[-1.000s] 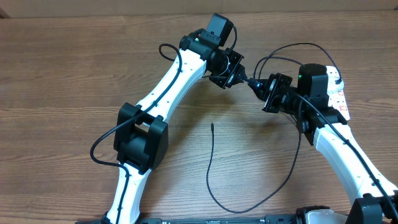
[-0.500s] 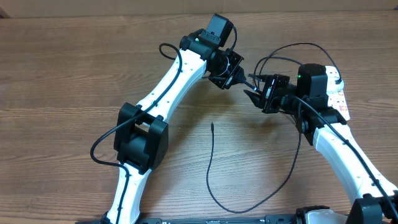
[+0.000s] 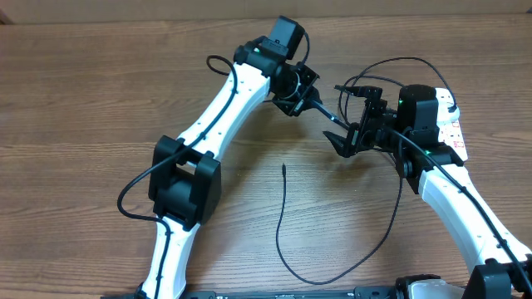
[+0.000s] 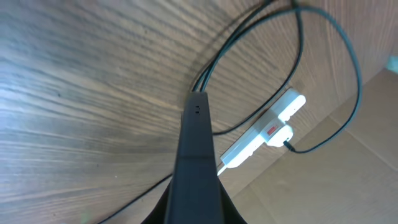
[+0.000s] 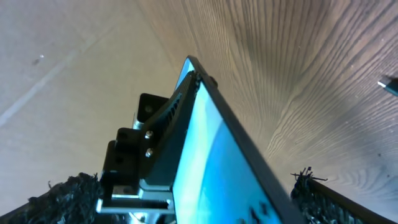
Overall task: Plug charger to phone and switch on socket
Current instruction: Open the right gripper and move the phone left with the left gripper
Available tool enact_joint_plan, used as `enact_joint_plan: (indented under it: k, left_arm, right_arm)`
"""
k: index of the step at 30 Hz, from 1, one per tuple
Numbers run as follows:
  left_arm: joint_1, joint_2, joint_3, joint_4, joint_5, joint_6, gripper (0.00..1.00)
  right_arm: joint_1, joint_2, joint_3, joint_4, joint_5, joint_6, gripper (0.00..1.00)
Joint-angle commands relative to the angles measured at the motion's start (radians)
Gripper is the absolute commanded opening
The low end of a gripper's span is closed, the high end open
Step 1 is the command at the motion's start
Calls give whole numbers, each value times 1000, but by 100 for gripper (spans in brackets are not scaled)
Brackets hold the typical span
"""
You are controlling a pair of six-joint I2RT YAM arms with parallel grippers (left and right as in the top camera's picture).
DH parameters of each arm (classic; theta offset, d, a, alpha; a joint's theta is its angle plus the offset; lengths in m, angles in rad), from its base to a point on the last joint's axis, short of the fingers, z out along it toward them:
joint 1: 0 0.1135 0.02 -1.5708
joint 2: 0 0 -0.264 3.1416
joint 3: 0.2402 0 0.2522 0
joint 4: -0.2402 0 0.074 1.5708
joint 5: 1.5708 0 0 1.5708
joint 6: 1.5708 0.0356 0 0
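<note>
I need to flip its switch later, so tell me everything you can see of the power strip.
The power strip is a long white plastic bar lying flat on the wooden table. A red mark shows on its top, and a thin black cable runs into it beside that mark. From overhead, the right arm hides part of it.

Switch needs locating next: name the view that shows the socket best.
Left wrist: the socket lies nearly whole on the table, a red mark visible. Overhead shows only a white piece beside the right arm. Right wrist shows none of it.
</note>
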Motion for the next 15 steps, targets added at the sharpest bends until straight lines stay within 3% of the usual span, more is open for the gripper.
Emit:
enact_joint_plan:
  k: [1, 9, 15]
  left_arm:
    - [38, 3, 21, -8, 31, 68, 5]
    - [132, 3, 21, -97, 93, 333, 4]
    - [228, 3, 21, -149, 243, 539, 4]
  right_arm:
    - [2, -6, 26, 5, 1, -102, 100]
    - [2, -6, 26, -69, 2, -272, 100]
    - [2, -6, 26, -127, 1, -312, 100]
